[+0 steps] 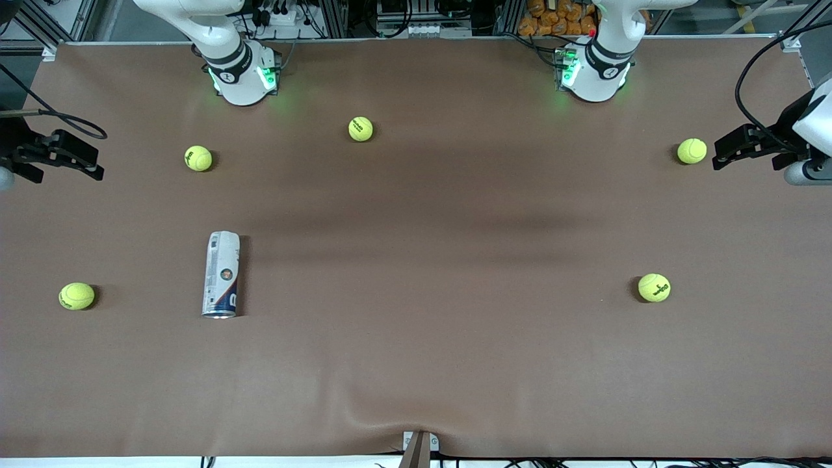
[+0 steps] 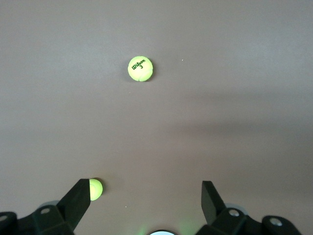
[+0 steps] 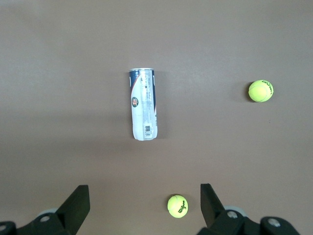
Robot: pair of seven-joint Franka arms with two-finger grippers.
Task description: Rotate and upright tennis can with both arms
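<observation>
Altogether, one tennis can (image 1: 221, 275) lies among five tennis balls (image 1: 361, 129).

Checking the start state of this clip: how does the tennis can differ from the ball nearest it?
The can is a long silvery-white tube with a dark blue band; the ball is a small yellow-green sphere. The can lies on its side, nearer the front camera; the ball sits closer to the right arm's base. Both rest untouched on the table.
</observation>
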